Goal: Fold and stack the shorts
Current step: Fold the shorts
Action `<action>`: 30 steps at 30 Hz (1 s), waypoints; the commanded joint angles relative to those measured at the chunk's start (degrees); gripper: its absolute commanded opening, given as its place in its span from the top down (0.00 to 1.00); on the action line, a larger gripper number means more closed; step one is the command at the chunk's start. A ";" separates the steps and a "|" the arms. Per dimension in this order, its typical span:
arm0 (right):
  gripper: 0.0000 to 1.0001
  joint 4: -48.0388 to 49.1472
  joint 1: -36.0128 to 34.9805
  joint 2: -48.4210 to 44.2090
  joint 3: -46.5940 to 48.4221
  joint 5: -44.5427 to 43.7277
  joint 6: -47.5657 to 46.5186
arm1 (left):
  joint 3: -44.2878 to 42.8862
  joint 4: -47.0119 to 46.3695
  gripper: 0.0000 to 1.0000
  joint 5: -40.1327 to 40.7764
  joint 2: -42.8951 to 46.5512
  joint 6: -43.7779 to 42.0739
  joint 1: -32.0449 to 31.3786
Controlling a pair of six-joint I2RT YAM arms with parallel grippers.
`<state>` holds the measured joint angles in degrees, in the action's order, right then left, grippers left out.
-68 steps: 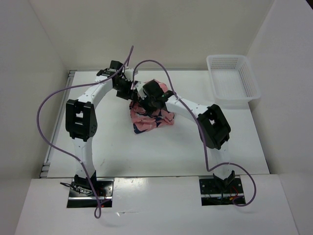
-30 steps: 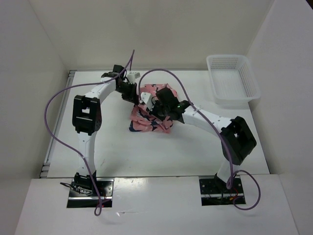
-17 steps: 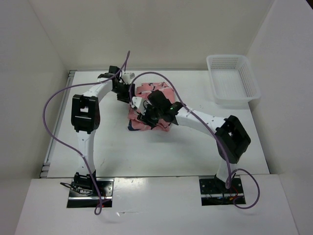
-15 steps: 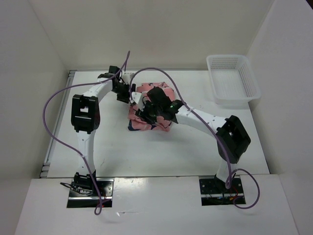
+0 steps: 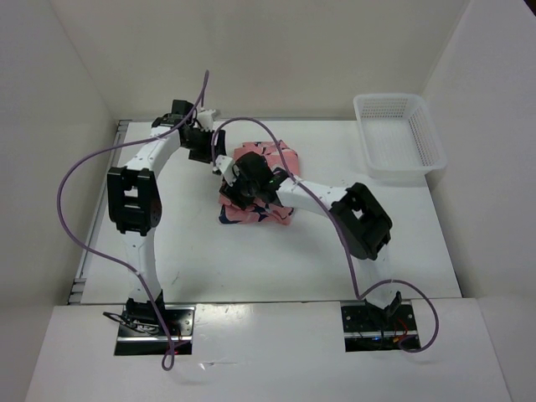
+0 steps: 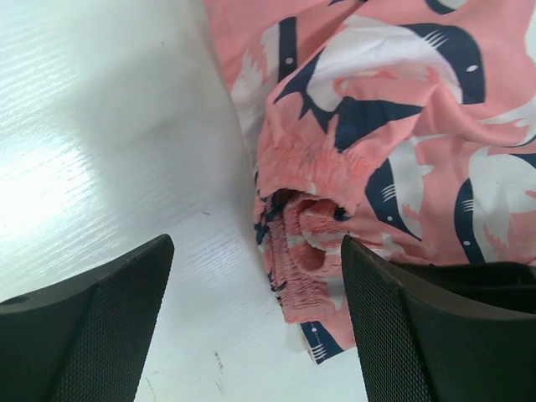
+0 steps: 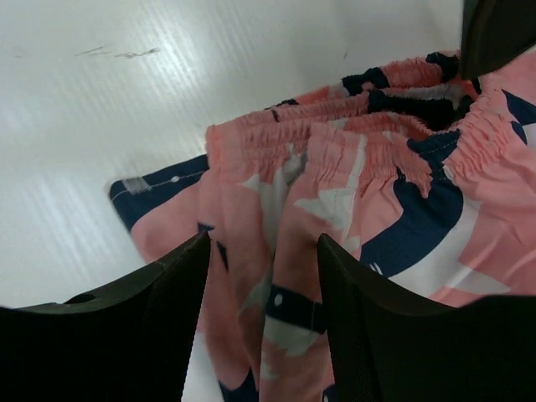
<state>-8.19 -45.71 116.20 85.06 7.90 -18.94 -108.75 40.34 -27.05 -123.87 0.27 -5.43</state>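
The shorts lie as a bunched salmon-pink pile with navy and white whales at mid-table. My left gripper sits at the pile's far left edge, open. In the left wrist view the elastic waistband of the shorts lies on the table between its spread fingers, touching neither; the left gripper holds nothing. My right gripper hovers over the pile's left side, open. Its fingers straddle a fold of the shorts without pinching it, and the right gripper holds nothing.
A white mesh basket stands at the table's far right corner. White walls close the table in on the left, back and right. Purple cables loop above both arms. Bare table lies left of the pile.
The left gripper has opened wider. The left gripper pulled back to the far left of the pile. The right gripper shifted left over it.
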 commanded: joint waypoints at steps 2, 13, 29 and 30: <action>0.40 5.11 0.10 2.18 6.51 -5.08 3.02 | -1.28 0.44 0.12 0.33 -0.31 -0.27 0.42; 0.44 6.43 0.10 5.17 7.50 -9.66 5.32 | -1.29 0.97 0.12 -0.81 -0.32 -0.27 1.48; 0.73 8.89 0.10 11.15 11.97 -13.53 8.04 | 0.38 0.97 0.12 -2.57 0.83 -0.27 2.00; 0.81 8.89 0.10 10.46 11.97 -13.53 8.65 | 0.90 0.97 0.12 -2.57 0.83 -0.27 2.00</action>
<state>-3.77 -45.71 127.66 93.78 -3.88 -12.05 -108.62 40.99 -27.53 -124.03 0.25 -3.64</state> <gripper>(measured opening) 0.228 0.879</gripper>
